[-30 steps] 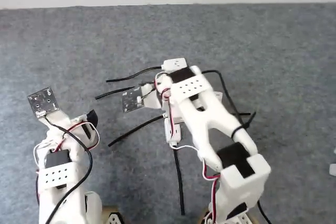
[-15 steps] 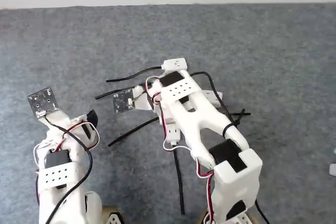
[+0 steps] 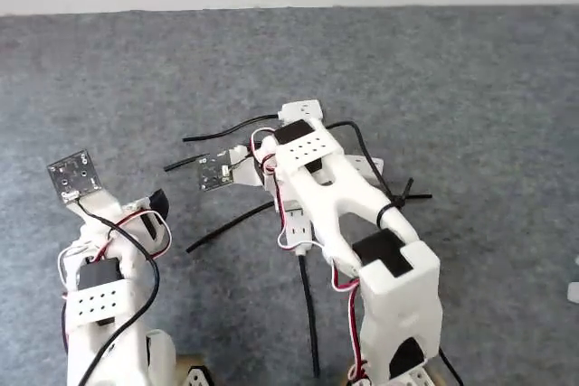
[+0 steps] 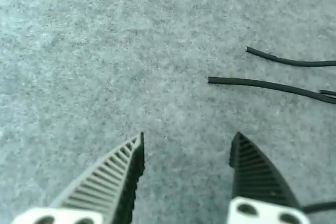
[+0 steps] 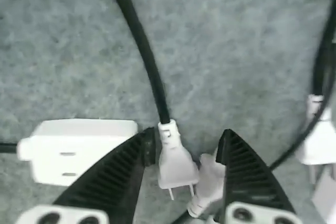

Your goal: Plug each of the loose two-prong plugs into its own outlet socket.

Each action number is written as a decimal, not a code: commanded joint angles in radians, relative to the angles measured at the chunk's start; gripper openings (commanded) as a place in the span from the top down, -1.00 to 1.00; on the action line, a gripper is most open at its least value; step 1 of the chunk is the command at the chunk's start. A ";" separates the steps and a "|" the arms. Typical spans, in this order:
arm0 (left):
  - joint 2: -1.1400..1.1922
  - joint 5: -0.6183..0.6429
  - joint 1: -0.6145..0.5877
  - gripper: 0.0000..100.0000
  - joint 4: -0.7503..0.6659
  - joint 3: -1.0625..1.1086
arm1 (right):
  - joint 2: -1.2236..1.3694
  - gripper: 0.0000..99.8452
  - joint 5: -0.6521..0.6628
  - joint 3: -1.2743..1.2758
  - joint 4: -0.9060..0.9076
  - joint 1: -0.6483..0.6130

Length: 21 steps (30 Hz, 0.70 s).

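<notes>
In the right wrist view the right gripper (image 5: 188,132) is seen with its jaws spread. A white two-prong plug (image 5: 176,161) lies between them on the grey carpet (image 5: 236,51). The plug is very near to one finger (image 5: 113,174) and a little apart from the other; whether it is touched cannot be told. Its prongs are pointed toward the base of the gripper, and its black cable (image 5: 139,40) runs away from the gripper. A white outlet socket (image 5: 79,148) is lying just beside the same finger, on its outer side, and is partly covered by it. A second white plug (image 5: 209,179) is found beside the first one, half hidden behind the other finger. More white pieces (image 5: 317,145) are cut off at the edge of the picture and are hard to make out.

In the high view the right arm (image 3: 344,214) is stretched over the cables, so what lies under its wrist is covered. The left gripper (image 4: 189,136) is held with jaws spread above bare carpet. Two black cable ends (image 4: 262,84) are lying well apart from it.
</notes>
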 commanded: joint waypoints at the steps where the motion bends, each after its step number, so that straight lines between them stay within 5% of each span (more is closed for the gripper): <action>1: -0.018 -0.011 -0.006 0.50 -0.028 -0.007 | -0.007 0.60 -0.006 -0.048 0.012 0.027; 21: -0.018 -0.011 -0.006 0.50 -0.028 -0.005 | -0.004 0.60 0.032 -0.052 0.042 -0.024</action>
